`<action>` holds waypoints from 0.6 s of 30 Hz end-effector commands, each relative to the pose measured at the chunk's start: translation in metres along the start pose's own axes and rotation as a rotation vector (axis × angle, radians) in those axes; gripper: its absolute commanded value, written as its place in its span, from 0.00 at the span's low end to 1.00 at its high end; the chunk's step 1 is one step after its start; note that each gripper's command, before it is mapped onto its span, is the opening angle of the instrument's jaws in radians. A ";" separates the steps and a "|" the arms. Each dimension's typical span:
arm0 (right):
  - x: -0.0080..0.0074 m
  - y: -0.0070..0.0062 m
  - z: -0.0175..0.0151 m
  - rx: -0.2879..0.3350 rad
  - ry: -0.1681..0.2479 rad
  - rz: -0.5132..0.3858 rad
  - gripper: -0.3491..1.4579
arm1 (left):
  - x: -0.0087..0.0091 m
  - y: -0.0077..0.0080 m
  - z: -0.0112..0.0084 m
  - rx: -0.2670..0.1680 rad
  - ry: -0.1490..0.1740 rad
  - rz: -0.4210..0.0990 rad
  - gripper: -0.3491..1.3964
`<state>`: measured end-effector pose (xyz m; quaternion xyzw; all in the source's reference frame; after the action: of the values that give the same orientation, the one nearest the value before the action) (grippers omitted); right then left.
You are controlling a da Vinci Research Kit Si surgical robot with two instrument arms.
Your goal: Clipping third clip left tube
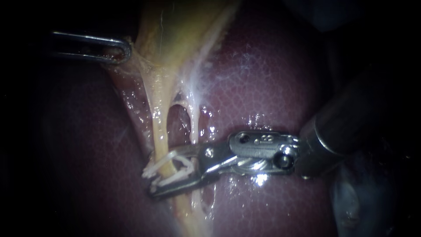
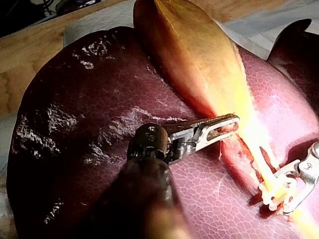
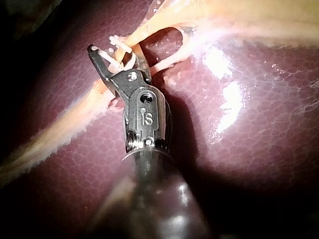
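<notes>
The tapering yellow gallbladder [image 1: 175, 35] is being held taut by the left instrument [image 1: 123, 49], apparently clenched on it, so the pale left tube [image 1: 160, 131] is being straddled by the right instrument's [image 1: 160, 175] gripped white clip [image 1: 177, 172].

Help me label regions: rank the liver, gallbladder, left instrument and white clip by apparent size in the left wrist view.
1. liver, filling most of the view.
2. gallbladder and left instrument: not ranked. They look alike in size, and the instrument lies nearest the camera.
3. white clip, clearly the smallest.
</notes>
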<state>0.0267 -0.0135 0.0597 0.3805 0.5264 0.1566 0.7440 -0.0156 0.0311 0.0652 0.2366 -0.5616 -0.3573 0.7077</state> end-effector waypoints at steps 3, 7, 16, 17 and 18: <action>0.0001 0.0001 0.0000 -0.005 0.001 -0.009 0.47 | 0.0000 0.0000 0.0000 0.000 0.000 0.000 0.00; 0.0006 0.0004 -0.0002 -0.014 0.011 -0.017 0.47 | 0.0000 -0.0001 0.0000 0.000 0.000 0.000 0.00; 0.0034 0.0026 -0.0022 -0.047 0.067 -0.011 0.47 | -0.0001 0.0000 0.0000 0.000 0.000 0.000 0.00; 0.0037 0.0028 -0.0024 -0.048 0.074 -0.008 0.47 | -0.0001 0.0000 0.0000 0.000 0.000 0.000 0.00; 0.0041 0.0031 -0.0027 -0.047 0.088 -0.004 0.47 | -0.0001 0.0000 0.0000 0.000 0.000 0.000 0.00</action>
<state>0.0264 -0.0074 0.0588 0.3542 0.5584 0.1860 0.7268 -0.0156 0.0311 0.0651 0.2367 -0.5618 -0.3571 0.7077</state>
